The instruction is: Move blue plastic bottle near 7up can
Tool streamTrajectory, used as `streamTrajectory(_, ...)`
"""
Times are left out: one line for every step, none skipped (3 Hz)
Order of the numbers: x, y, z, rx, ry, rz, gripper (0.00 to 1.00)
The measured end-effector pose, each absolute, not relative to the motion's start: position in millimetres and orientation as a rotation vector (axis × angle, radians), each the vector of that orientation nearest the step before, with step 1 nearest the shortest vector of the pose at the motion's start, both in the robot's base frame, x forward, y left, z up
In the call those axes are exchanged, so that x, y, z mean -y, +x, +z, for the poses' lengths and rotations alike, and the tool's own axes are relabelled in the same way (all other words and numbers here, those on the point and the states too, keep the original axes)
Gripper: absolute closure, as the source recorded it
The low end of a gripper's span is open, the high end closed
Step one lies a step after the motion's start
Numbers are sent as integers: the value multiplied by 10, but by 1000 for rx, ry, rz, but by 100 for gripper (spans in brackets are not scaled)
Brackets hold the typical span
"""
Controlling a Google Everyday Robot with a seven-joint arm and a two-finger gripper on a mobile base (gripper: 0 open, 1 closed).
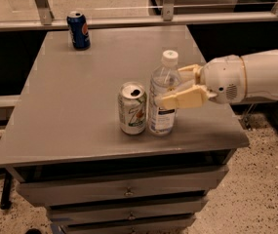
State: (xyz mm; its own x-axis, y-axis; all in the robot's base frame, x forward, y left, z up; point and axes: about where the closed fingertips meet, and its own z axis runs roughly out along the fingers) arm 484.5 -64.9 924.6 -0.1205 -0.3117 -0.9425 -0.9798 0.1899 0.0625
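The blue plastic bottle (163, 99), clear with a white cap and a white-and-dark label, stands upright on the grey table (80, 116). It is right beside the 7up can (132, 108), almost touching the can's right side. My gripper (173, 87) reaches in from the right and is opening around the bottle at mid height. One tan finger (182, 100) lies across the bottle's front and the other shows behind it. The can is silver-white with green lettering and an open top.
A dark blue soda can (79, 29) stands at the table's far left corner. The table's front edge lies just below the bottle and can, with drawers (129, 191) underneath. A railing (129, 21) runs behind the table.
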Motion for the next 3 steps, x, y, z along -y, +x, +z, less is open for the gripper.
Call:
streamTrajectory(630, 4857, 9239, -1592, -1260, 964, 12)
streamTrajectory(636, 4869, 9239, -1590, -1259, 957, 0)
streamTrajectory(682, 4880, 9237, -1595, -1262, 943, 0)
